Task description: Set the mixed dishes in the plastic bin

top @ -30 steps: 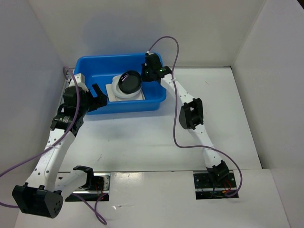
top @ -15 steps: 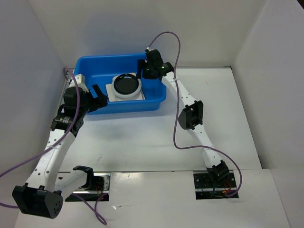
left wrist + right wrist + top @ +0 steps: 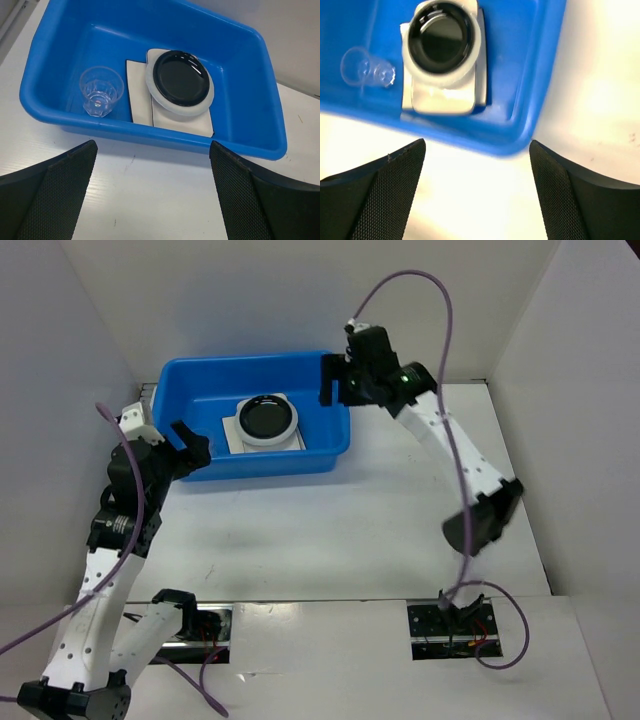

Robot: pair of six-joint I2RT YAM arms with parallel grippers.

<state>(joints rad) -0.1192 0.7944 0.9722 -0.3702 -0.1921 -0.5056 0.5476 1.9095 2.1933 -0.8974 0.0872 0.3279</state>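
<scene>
Pincer of right arm [image 3: 328, 382] gapes empty above the bin [image 3: 200, 375] edge; left pincer [image 3: 190, 448] likewise beside it

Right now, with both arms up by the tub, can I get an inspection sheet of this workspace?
Surface: flat white table, with the bin at its far side.
Job's things: the large blue rectangular plastic bin holds a small clear cup, upright, beside a stack made of a round black saucer atop a round white bowl on white plates.
Clutter: nothing seen.
Grippers: left gripper is open and empty, near the bin's front left; right gripper is open and empty, by the bin's right end.
Cables: a purple cable arches over the right arm and another trails from the left arm; both are clear of the dishes.
Surroundings: white walls on three sides.
</scene>
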